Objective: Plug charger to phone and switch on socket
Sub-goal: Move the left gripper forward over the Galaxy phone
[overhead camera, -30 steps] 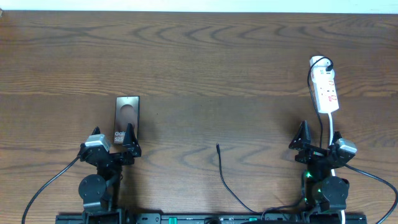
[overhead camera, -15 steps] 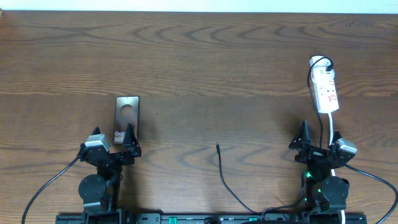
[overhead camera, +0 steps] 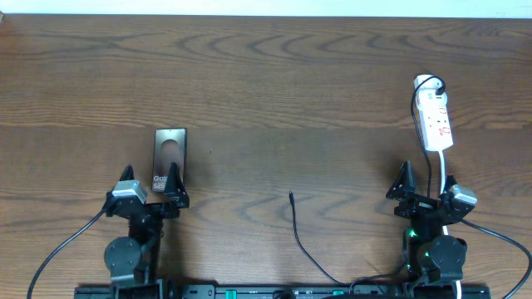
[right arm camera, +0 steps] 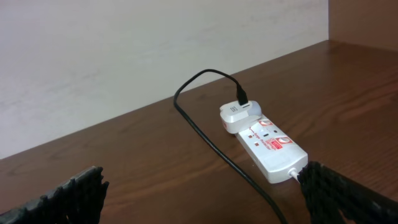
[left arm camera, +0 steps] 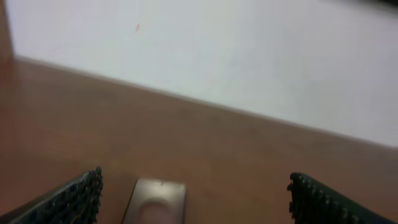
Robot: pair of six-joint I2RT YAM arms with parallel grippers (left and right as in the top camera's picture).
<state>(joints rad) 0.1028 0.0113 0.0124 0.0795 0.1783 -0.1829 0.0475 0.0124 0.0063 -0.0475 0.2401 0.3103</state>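
Almost nothing has moved since the earlier overhead frames: the left arm shows at most a faint shift, and the phone, cable and power strip lie exactly where they were. I take that as the left arm just starting to rise, with no part of the task begun.

Taking the table (overhead camera: pixel 266 75) centre as the dial, the left gripper (overhead camera: pixel 151 176) sits at about 8 o'clock with its fingers spread wide and nothing between them gripped. The phone (overhead camera: pixel 169 154) lies flat just ahead, at its 12 o'clock. From above its near end falls between the open fingers, and the left wrist view shows it low and central.

The charger (overhead camera: pixel 298 228) snakes up from the near edge at 6 o'clock. Its plug tip rests loose on the wood, well apart from the phone.

The right gripper (overhead camera: pixel 430 189), at 4 o'clock, is also fully spread and empty. The socket (overhead camera: pixel 436 123) lies at 3 o'clock, beyond it, with a white adapter (right arm camera: pixel 239 115) seated at its far end. Its switch state I cannot tell.

The tip probably has to be picked up first.
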